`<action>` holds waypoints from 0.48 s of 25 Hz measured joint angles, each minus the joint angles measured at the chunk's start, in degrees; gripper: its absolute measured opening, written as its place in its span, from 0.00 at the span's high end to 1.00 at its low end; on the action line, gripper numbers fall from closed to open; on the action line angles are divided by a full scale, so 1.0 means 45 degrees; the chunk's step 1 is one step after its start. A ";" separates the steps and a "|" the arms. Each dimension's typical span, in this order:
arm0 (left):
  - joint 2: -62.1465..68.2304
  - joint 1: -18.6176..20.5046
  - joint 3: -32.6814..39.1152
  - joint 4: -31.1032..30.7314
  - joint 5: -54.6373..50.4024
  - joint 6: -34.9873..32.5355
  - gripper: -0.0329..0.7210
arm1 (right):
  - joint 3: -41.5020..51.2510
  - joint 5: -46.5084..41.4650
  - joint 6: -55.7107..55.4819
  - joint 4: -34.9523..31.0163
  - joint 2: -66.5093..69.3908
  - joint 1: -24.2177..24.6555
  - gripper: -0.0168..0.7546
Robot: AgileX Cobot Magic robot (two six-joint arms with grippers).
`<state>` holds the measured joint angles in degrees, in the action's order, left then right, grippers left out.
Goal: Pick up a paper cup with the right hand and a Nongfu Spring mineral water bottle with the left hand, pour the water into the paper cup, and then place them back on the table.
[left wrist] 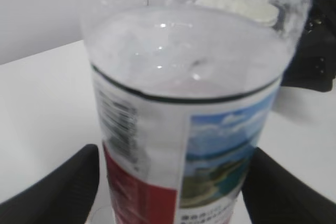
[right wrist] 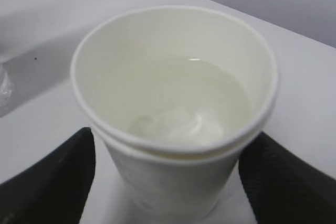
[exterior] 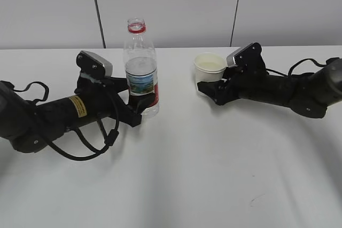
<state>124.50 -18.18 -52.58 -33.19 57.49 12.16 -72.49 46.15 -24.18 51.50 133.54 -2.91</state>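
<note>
The Nongfu Spring mineral water bottle (exterior: pixel 141 73) stands upright and uncapped on the table (exterior: pixel 187 174), partly filled with water. My left gripper (exterior: pixel 140 111) brackets its labelled lower part. In the left wrist view the bottle (left wrist: pixel 178 129) fills the frame between the fingers (left wrist: pixel 63 187), with a thin gap on the left side. The paper cup (exterior: pixel 209 69) stands on the table with water (right wrist: pixel 184 103) in it. My right gripper (exterior: pixel 210 92) sits around the cup (right wrist: pixel 173 182), its fingers (right wrist: pixel 52 182) a little clear of the wall. Both grippers look open.
Both black arms lie low over the white table, the left one with looped cables (exterior: pixel 91 142). A small dark scuff mark (exterior: pixel 255 201) shows near the front right. A grey panelled wall (exterior: pixel 171 4) stands behind the table.
</note>
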 joint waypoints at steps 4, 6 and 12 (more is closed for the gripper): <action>-0.0571 0.0444 0.0650 -0.0060 -0.0369 0.0000 0.29 | 0.0321 -0.0549 -0.0446 0.0586 -0.0505 0.0019 0.17; -0.0798 0.0708 0.1003 -0.0039 -0.0414 0.0000 0.29 | 0.0550 -0.0631 -0.0693 0.0807 -0.0659 0.0019 0.18; -0.1133 0.1214 0.1288 0.0099 -0.0579 0.0000 0.29 | 0.1078 -0.1220 -0.0940 0.1171 -0.1051 0.0019 0.19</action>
<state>119.40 -12.71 -46.78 -32.74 54.88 12.16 -67.64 40.66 -28.41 56.77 128.81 -2.82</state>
